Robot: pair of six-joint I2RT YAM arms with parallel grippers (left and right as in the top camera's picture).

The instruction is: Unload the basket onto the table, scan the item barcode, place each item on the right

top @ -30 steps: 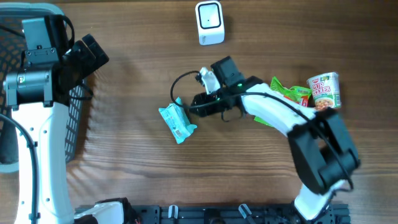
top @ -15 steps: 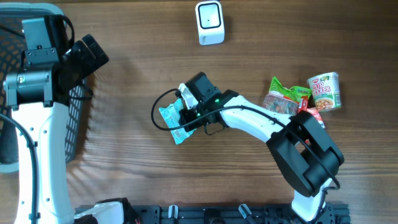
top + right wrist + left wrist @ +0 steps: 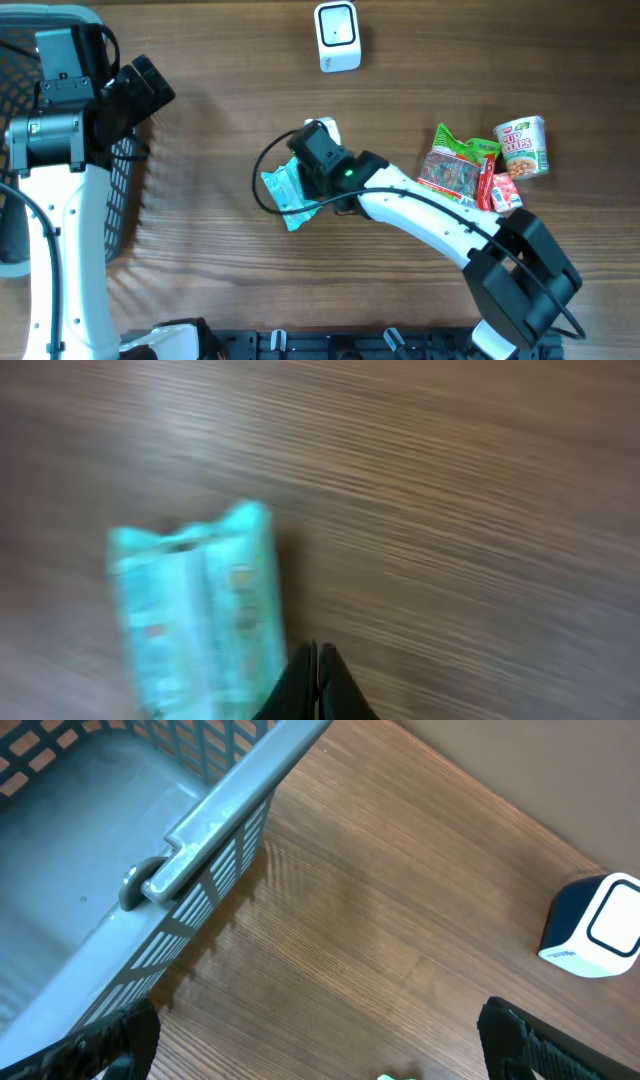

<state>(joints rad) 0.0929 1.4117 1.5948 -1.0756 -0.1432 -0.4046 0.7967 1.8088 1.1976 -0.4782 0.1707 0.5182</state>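
I see the right end effector point(image 3: 316, 678) closed just beside the teal packet point(image 3: 195, 622); the left end effector point(image 3: 320, 1048) stands open.

The whole right wrist view is blurred. The right gripper point(image 3: 316, 682) shows at the near edge, in the middle, its dark jaws pressed flat together with nothing visible between them. Just to their left lies a teal packet point(image 3: 195, 625) with paler panels and a crimped far end, flat on the brown wood-grain surface point(image 3: 450, 510). Whether the packet's right edge touches the jaws cannot be told through the blur.
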